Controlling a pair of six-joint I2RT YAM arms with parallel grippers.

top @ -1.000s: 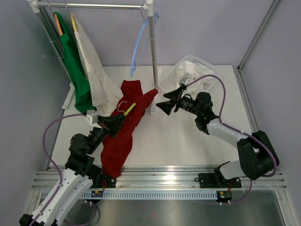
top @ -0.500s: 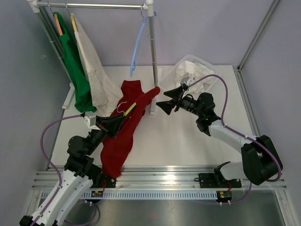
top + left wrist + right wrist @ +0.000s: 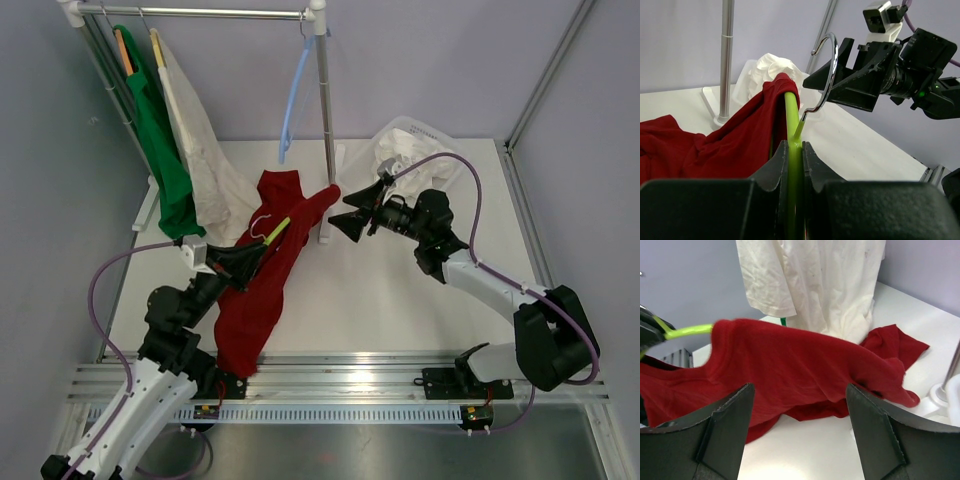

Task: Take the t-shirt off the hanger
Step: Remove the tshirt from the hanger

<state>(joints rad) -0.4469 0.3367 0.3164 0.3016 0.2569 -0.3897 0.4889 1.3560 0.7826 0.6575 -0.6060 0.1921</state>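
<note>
On the counter (image 3: 400,300), the red t-shirt (image 3: 262,290) drapes up over a lime-green hanger (image 3: 276,229). The left wrist view shows the left end effector (image 3: 794,150) pinched narrow on the hanger's bar. The right end effector (image 3: 342,212), spread wide and empty, has edged nearer the sleeve than a second ago.

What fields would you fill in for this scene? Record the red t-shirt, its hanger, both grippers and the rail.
red t-shirt: over one arm of the green hanger, rest trailing on the table
green hanger: hook up, gripped at its neck
left gripper: jaws shut on the green hanger
right gripper: jaws open, beside the red t-shirt, holding nothing
rail: green shirt, white shirt, bare blue hanger
</note>
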